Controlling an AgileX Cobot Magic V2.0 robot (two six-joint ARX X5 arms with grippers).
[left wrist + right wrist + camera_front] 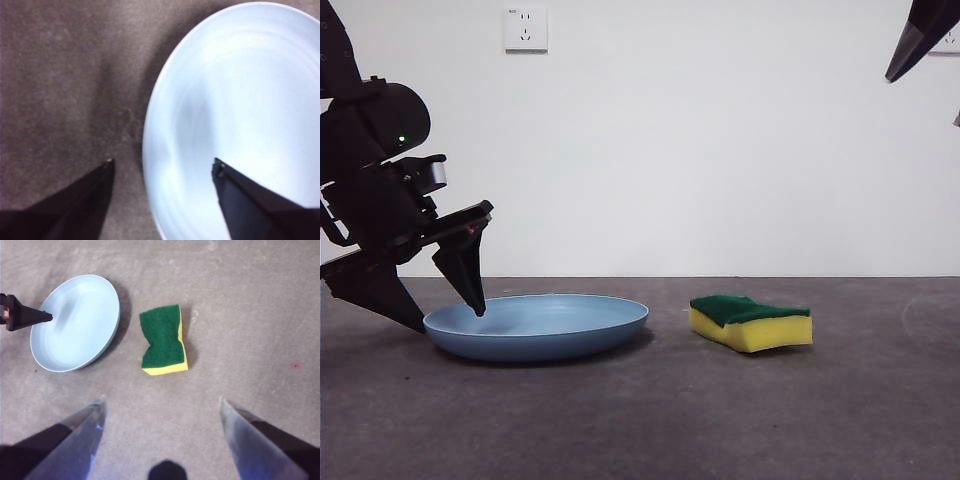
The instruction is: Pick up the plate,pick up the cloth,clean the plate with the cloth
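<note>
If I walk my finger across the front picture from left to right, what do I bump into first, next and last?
Left gripper at the plate's edge → blue plate → yellow and green sponge → the other arm's black tip, high in the corner.

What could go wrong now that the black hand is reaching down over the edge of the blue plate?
The left hand straddles the plate rim, one finger inside and one on the table outside. The rim is smooth and shallow, so it might slip out when squeezed, or the plate might skid toward the cloth lying close beside it. The right hand hangs open, high above, too far off to steady anything.
</note>
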